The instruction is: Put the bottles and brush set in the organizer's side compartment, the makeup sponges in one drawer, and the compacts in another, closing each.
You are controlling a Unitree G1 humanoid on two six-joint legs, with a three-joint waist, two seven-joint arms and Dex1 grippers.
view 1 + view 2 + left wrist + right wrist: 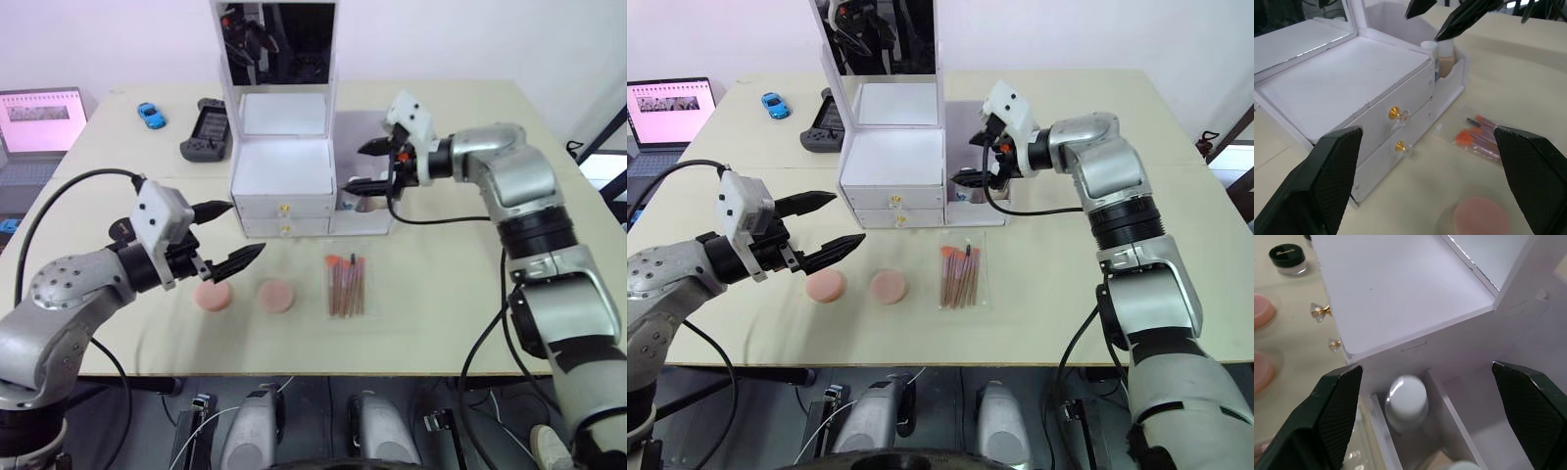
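The white organizer (284, 162) stands mid-table with its mirror lid up and both gold-knobbed drawers (1396, 113) shut. Two bottles stand in the side compartment (362, 211): a white-capped one (1406, 396) and a beige one (1447, 58). My right gripper (356, 167) hovers open and empty just above that compartment. The brush set (345, 285) lies flat in front of the organizer. Two pink makeup sponges (212, 296) (277, 295) lie to its left. My left gripper (245, 227) is open and empty above the left sponge. Two black compacts sit on the table left of the organizer.
A dark game controller (206, 132) and a blue toy car (151, 115) lie at the back left of the table. A laptop (39, 117) stands beyond the table's left edge. My right arm's cable hangs near the side compartment.
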